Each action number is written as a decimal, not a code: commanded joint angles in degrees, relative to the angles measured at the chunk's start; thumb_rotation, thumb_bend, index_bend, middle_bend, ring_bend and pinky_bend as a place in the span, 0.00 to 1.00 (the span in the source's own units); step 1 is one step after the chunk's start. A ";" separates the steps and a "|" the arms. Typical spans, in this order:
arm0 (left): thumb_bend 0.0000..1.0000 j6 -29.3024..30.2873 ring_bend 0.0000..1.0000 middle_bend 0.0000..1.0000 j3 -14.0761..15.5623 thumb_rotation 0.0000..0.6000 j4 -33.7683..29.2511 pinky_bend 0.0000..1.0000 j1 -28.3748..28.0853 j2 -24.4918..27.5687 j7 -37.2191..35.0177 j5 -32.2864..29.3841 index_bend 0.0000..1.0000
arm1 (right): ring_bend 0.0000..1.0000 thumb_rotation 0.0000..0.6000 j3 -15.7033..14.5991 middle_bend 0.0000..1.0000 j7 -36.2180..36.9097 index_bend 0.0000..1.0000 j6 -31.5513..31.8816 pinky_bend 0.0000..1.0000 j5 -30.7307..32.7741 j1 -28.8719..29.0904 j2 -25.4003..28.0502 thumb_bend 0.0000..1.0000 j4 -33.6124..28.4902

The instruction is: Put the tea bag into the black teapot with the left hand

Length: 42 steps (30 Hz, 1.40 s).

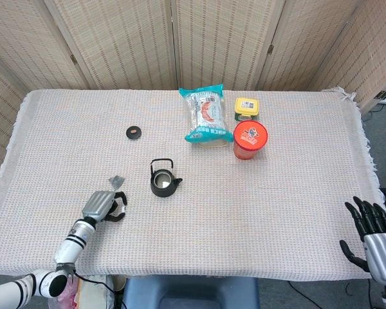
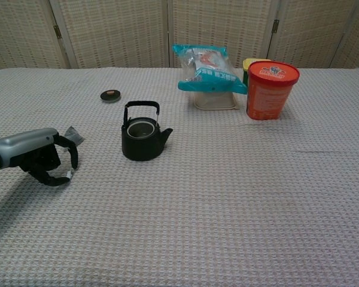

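The black teapot (image 1: 163, 182) (image 2: 142, 139) stands lidless and upright on the woven cloth, left of centre. A small grey tea bag (image 1: 117, 181) (image 2: 73, 135) lies flat to its left, and a small white tag (image 2: 69, 174) lies on the cloth nearer me. My left hand (image 1: 104, 206) (image 2: 37, 156) hovers low just short of the tea bag, fingers curved down in a claw with a gap to the thumb. It holds nothing, and the thumb tip is next to the tag. My right hand (image 1: 374, 233) hangs off the table's near right corner, fingers spread and empty.
The small black teapot lid (image 1: 134, 132) (image 2: 110, 95) lies behind the teapot to the left. A teal snack bag (image 1: 205, 115) lies on a clear box, with a yellow-lidded jar (image 1: 246, 106) and a red canister (image 1: 250, 140) at the back centre.
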 commanded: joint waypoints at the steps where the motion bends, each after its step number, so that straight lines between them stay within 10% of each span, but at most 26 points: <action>1: 0.33 -0.30 1.00 1.00 0.19 1.00 0.67 1.00 -0.11 -0.50 -0.65 0.16 0.51 | 0.00 1.00 0.03 0.00 -0.14 0.00 -0.10 0.00 0.09 0.05 -0.04 0.27 -0.06; 32: 0.50 -0.78 1.00 1.00 0.54 1.00 5.77 1.00 -0.14 -1.59 -5.13 1.13 0.64 | 0.00 1.00 0.13 0.00 -1.64 0.00 -1.01 0.00 0.68 0.39 -0.38 0.27 -0.46; 42: 0.52 3.94 1.00 1.00 -0.48 1.00 -1.16 1.00 0.69 3.62 0.91 0.93 0.65 | 0.00 1.00 -0.31 0.00 -0.86 0.00 -0.45 0.00 -0.39 0.28 -0.11 0.27 -0.38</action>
